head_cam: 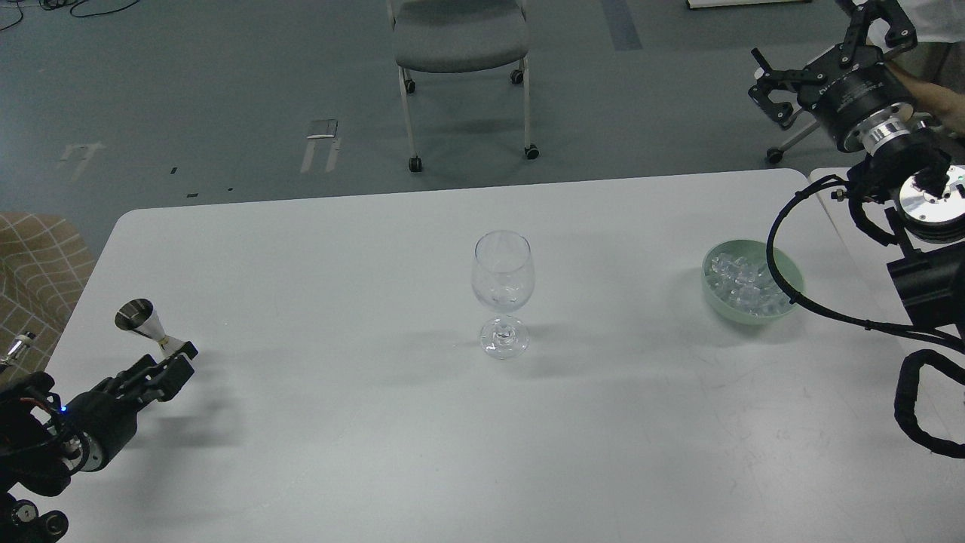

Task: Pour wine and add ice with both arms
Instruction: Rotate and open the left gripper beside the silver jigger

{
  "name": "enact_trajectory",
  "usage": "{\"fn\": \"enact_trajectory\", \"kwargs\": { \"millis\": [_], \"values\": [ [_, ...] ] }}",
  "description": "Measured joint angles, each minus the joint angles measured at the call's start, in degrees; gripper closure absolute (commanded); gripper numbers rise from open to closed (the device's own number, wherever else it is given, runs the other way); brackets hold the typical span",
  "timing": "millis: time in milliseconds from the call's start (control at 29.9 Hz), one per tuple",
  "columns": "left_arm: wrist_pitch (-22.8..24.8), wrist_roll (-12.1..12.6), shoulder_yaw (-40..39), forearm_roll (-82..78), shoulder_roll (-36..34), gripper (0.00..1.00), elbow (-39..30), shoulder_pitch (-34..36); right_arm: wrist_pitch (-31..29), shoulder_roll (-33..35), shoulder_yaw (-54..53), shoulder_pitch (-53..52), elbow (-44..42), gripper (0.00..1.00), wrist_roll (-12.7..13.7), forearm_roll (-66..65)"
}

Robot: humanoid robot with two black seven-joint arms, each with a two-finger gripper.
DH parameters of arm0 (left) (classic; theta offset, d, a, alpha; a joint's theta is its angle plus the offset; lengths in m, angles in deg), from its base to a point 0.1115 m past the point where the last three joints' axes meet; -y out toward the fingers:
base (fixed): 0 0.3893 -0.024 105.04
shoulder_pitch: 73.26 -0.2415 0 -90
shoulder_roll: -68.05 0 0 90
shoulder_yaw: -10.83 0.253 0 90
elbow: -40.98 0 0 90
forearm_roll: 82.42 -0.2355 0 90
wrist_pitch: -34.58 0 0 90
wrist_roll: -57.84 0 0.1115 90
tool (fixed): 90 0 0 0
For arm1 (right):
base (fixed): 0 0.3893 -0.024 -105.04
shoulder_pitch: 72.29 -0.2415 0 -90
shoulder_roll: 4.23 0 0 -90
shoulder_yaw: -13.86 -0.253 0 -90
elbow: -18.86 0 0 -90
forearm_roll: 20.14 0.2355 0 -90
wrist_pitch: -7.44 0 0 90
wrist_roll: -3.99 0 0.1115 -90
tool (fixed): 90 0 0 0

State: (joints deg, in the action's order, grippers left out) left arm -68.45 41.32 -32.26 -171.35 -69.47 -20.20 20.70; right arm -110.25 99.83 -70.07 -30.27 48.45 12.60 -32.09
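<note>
A clear, empty stemmed wine glass (503, 290) stands upright at the table's middle. The ice (742, 285) is a heap of small clear cubes in a pale green bowl (713, 296) at the right. My left gripper (172, 360) is low over the table's left side, shut on the stem of a small silver cone-shaped measuring cup (140, 318) that it holds tilted. My right gripper (829, 47) is raised past the table's far right corner, well above and behind the bowl, with its claws spread open and empty.
The white table (362, 422) has rounded far corners. A grey wheeled chair (460, 38) stands on the floor behind it. A person's forearm (935, 94) shows beside my right arm. A black cable (776, 249) loops over the bowl's right edge.
</note>
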Motion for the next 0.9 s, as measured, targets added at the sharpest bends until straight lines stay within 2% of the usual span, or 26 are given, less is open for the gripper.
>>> {"fn": "enact_trajectory", "kwargs": {
  "millis": [200, 535, 768, 902],
  "values": [
    [-4.12, -0.28, 7.43, 0.32, 0.99, 0.29, 4.65, 4.62, 0.00, 0.00, 0.00, -0.02, 0.00, 0.00, 0.00, 0.00],
    [-4.51, -0.34, 8.46, 0.26, 1.36, 0.29, 8.10, 6.95, 0.00, 0.00, 0.02, 0.67, 0.02, 0.00, 0.00, 0.00],
    [-4.52, -0.63, 8.46, 0.24, 1.38, 0.44, 8.84, 7.65, 0.00, -0.02, -0.03, 0.69, 0.04, 0.00, 0.00, 0.00],
    [-4.52, -0.87, 8.46, 0.24, 1.40, 0.46, 9.05, 7.96, 0.00, -0.08, -0.05, 0.69, 0.04, 0.00, 0.00, 0.00]
  ]
}}
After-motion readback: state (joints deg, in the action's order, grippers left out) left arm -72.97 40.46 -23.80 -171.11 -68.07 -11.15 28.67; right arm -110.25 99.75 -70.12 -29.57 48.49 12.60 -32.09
